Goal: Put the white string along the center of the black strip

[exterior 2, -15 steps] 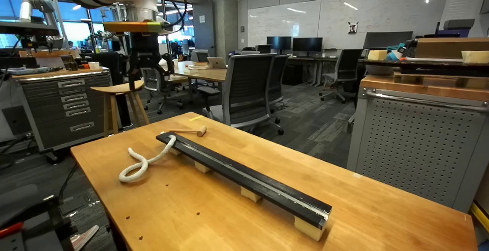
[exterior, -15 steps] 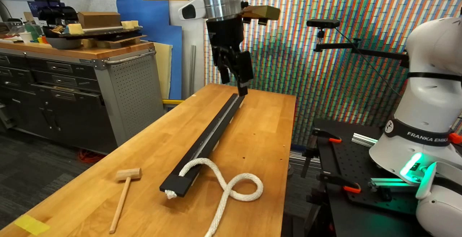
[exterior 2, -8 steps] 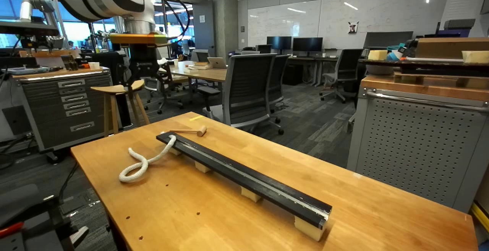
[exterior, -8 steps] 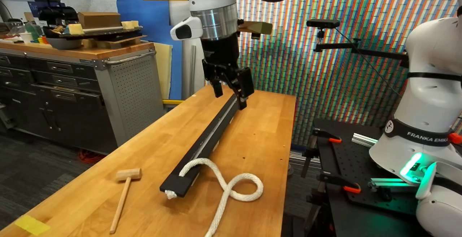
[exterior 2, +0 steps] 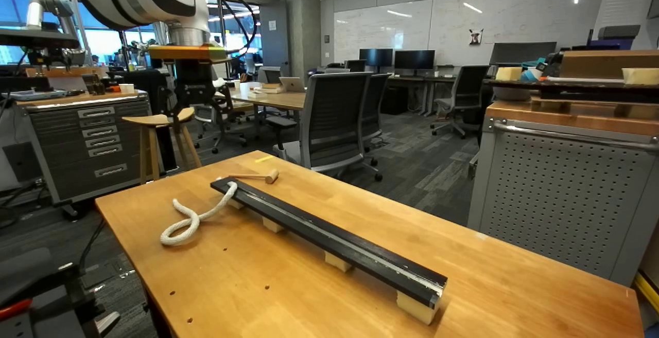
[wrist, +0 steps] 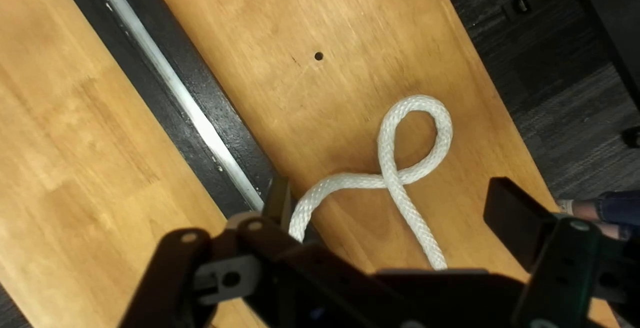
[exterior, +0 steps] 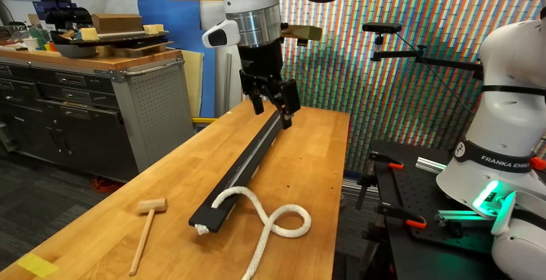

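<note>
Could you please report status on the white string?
Gripper open, holding nothing. White string looped mostly beside black strip, not yet laid along its center. Wooden mallet on strip's other side, likely no obstacle.

In an exterior view the strip [exterior: 251, 167] runs lengthwise along the worktop [exterior: 315, 152], the mallet [exterior: 144, 236] to its left and the tape [exterior: 37, 265] farther left, at the edge. One tip of the rope [exterior: 269, 221] juts out at the strip's near end; farther on it leaves the strip's top and lies on the worktop to the right, looped across itself. Blocks [exterior 2: 416, 308] sit beneath the strip. The claw [exterior: 273, 119] hangs above the worktop.
</note>
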Controlling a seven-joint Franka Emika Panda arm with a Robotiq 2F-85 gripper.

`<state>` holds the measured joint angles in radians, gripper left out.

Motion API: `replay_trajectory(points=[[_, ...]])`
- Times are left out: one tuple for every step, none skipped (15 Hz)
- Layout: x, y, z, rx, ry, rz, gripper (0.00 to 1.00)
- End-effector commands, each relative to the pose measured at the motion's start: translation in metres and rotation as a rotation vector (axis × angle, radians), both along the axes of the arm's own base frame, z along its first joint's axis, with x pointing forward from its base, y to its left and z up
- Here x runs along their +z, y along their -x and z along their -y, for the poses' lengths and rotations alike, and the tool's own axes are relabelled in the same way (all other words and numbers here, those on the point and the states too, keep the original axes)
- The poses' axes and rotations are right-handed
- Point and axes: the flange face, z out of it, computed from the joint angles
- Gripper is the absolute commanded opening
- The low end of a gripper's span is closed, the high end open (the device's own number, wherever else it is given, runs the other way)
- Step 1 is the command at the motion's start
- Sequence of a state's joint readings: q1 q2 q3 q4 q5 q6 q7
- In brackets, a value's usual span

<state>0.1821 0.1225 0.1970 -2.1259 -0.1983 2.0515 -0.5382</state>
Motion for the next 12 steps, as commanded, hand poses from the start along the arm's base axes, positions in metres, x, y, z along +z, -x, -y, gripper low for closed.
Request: replay_trajectory(points=[[-0.014, -0.008, -0.020, 0.046, -0.018, -0.011, 1.00], [-0.022, -0.009, -0.030, 0.066, -0.022, -0.016, 1.00], [-0.033, -0.011, -0.044, 0.097, -0.036, -0.020, 1.00], [-0.044, -0.011, -0.058, 0.126, -0.044, -0.027, 1.00], [-0.053, -0.010, -0.072, 0.149, -0.047, -0.029, 1.00], [-0.066, -0.009, -0.087, 0.176, -0.055, -0.042, 1.00], [-0.077, -0.007, -0.100, 0.202, -0.063, -0.054, 1.00], [-0.090, -0.006, -0.112, 0.232, -0.081, -0.073, 1.00], [-0.101, -0.005, -0.122, 0.248, -0.086, -0.076, 1.00], [-0.111, -0.003, -0.131, 0.273, -0.104, -0.089, 1.00], [-0.121, -0.003, -0.137, 0.297, -0.112, -0.092, 1.00], [-0.132, -0.002, -0.142, 0.310, -0.125, -0.100, 1.00]])
